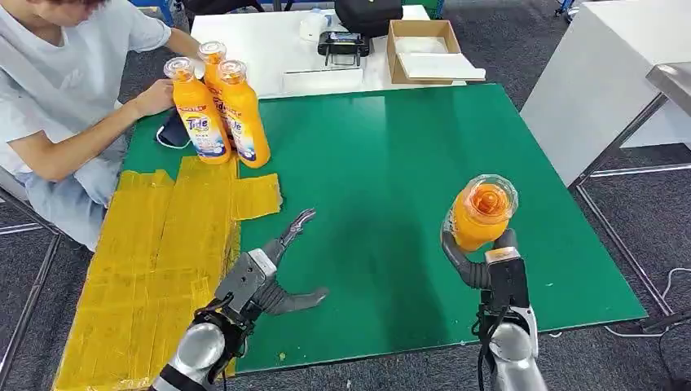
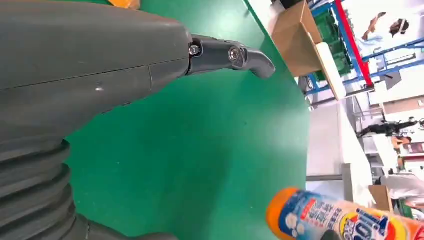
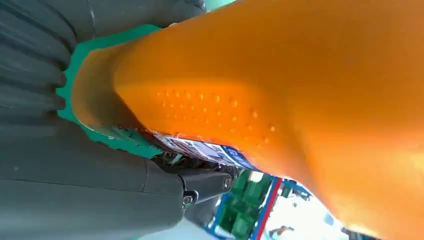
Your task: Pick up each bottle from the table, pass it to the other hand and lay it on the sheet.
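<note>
My right hand (image 1: 477,262) grips an orange bottle (image 1: 482,213) upright above the green table's right side; up close the bottle (image 3: 280,100) lies against the grey thumb. The same bottle (image 2: 345,220) appears in the left wrist view beyond my left thumb. My left hand (image 1: 273,277) hovers open over the green mat near the yellow sheet (image 1: 163,244), fingers spread, nothing in it. Three more orange bottles (image 1: 220,106) stand upright at the table's far left corner, just beyond the sheet.
A person (image 1: 65,90) sits at the far left, one hand beside the standing bottles. A dark object (image 1: 173,130) lies by them. Behind the green table (image 1: 407,163) a white table carries a cardboard box (image 1: 424,50) and a black device (image 1: 346,45).
</note>
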